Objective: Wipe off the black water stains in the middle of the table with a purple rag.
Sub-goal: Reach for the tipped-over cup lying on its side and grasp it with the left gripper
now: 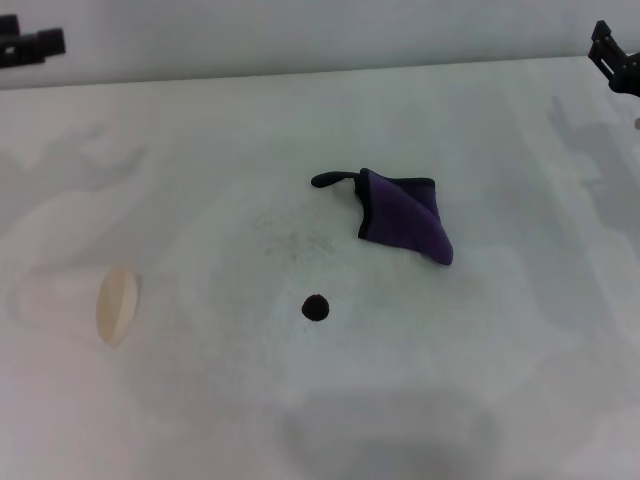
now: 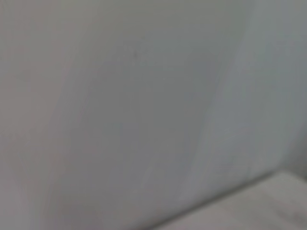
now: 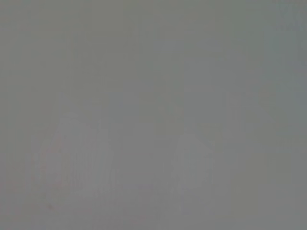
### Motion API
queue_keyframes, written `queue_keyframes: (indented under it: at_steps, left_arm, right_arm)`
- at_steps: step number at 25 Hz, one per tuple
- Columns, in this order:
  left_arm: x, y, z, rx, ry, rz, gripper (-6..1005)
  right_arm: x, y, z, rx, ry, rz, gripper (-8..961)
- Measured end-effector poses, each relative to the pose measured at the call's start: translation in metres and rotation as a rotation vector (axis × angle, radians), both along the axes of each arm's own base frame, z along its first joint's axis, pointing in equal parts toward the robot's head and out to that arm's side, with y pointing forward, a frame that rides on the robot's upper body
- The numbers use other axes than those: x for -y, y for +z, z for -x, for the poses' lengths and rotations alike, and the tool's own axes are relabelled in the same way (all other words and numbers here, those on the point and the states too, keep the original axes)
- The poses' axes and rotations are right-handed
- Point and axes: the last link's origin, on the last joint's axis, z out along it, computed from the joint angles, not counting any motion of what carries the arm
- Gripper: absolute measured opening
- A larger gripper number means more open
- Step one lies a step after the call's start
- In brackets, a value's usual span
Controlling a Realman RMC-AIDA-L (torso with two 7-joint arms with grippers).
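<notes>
The purple rag (image 1: pixel 405 216), folded, with black edging and a black loop tail pointing left, lies on the white table (image 1: pixel 500 350) a little right of centre. The black water stain (image 1: pixel 316 307), one small round blot, sits on the table in front of the rag and to its left, apart from it. My left gripper (image 1: pixel 30 45) shows only as a dark part at the far left top edge. My right gripper (image 1: pixel 615 58) shows as a dark part at the far right top edge. Both are far from the rag. Neither wrist view shows any task object.
A white paper cup (image 1: pixel 85 303) lies on its side at the left of the table, its mouth facing right. Faint grey speckled smudges (image 1: pixel 290 235) mark the table left of the rag. The table's far edge (image 1: pixel 300 72) meets a pale wall.
</notes>
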Motion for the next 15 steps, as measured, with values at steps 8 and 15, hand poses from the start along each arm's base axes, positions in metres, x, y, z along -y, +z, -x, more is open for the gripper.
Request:
queue_keyframes:
  at_steps: [8,15]
  left_arm:
    - [0.014,0.0,0.0,-0.236,-0.108,0.151,876]
    - [0.017,0.003,-0.015,-0.365,-0.237,0.206,876]
  right_arm:
    - [-0.002,0.0,0.002,-0.025,0.003,0.002,832]
    - [-0.002,-0.001,0.002,-0.026,0.006,0.005,831]
